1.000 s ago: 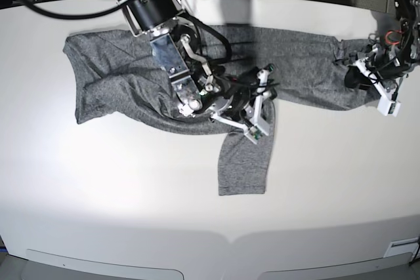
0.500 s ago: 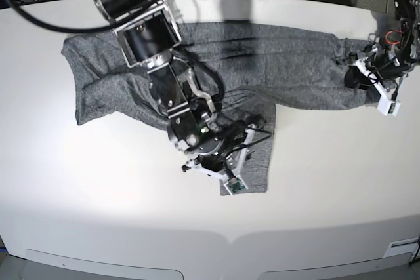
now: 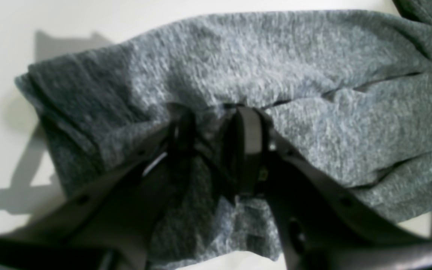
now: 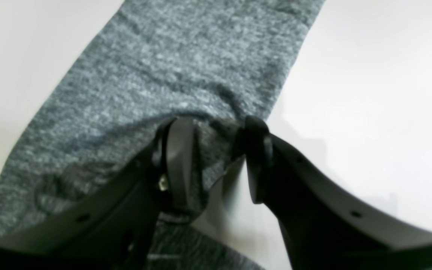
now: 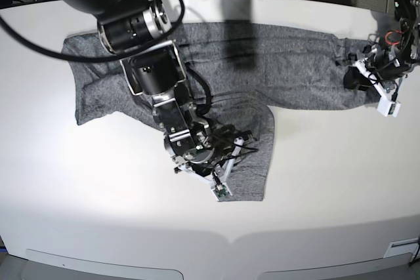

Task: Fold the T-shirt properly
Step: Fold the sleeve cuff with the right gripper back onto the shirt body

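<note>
Base view: both grippers (image 5: pixel 359 78) (image 5: pixel 226 168) part open at T-shirt (image 5: pixel 289 63) on white table (image 5: pixel 328 175).

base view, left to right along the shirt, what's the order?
T-shirt's left end → right gripper on the hanging sleeve → bare shirt middle → left gripper at the shirt's right end.

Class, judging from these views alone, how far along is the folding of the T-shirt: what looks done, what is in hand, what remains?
Done: little. The T-shirt lies spread across the table, no neat fold showing. In hand: the left gripper rests part open on bunched cloth at one end; the right gripper sits on a sleeve's edge, cloth between its fingers. Left: folding sleeves and body.
</note>
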Robot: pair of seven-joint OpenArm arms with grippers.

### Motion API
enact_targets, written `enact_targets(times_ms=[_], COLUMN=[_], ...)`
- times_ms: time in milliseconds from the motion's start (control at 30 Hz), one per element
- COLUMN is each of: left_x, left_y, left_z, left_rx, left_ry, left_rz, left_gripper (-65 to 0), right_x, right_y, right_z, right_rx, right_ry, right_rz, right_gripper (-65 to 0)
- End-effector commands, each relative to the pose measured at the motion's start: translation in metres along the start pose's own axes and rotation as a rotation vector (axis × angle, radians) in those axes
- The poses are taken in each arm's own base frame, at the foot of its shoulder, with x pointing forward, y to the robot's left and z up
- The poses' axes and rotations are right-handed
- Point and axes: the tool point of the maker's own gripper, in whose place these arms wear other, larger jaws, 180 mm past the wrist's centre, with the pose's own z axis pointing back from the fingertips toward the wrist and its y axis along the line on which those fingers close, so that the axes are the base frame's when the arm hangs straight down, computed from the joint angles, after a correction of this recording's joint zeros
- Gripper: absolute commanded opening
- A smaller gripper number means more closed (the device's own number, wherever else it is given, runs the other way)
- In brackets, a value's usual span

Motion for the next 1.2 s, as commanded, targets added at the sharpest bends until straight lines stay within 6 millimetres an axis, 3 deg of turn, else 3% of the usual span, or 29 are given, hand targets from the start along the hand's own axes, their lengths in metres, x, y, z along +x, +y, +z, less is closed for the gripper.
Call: enact_targets(times_ms=[0,133,367,667,800,933,1167], left_x=[0.017,0.017,0.017,0.036,0.058,0.1,0.18], left_y=[0.001,0.001,0.001,0.0,0.001,0.0,-0.003], left_z=[0.006,0.006,0.006,0.007,0.014,0.028,0.043], left_rx=[-0.001,-0.001,-0.001,0.002,0.009,0.027,0.072], left_ry=[-0.044,-0.044,-0.045,-0.117,-0.158,-0.251,-0.481], left_rz=[-0.023,-0.023,-0.023,-0.041,-0.082,-0.153,-0.17], left_gripper=[-46.0,-46.0,-46.0,-46.0,-46.0,-46.0,-46.1], right_x=[0.016,0.027,0.036,0.117,0.127,0.123,0.065], right_y=[0.009,0.041,0.053,0.038,0.014,-0.02,-0.113], right_z=[0.002,0.007,0.009,0.049,0.063,0.073,0.1], right_rx=[0.057,0.237,0.268,0.204,0.145,0.087,-0.055], right_ry=[-0.019,-0.083,-0.115,-0.346,-0.35,-0.352,-0.267], right_rz=[0.044,0.058,0.069,0.126,0.1,-0.003,-0.138], right_gripper=[-41.9,-41.9,-41.9,-41.9,-41.9,-41.9,-41.9])
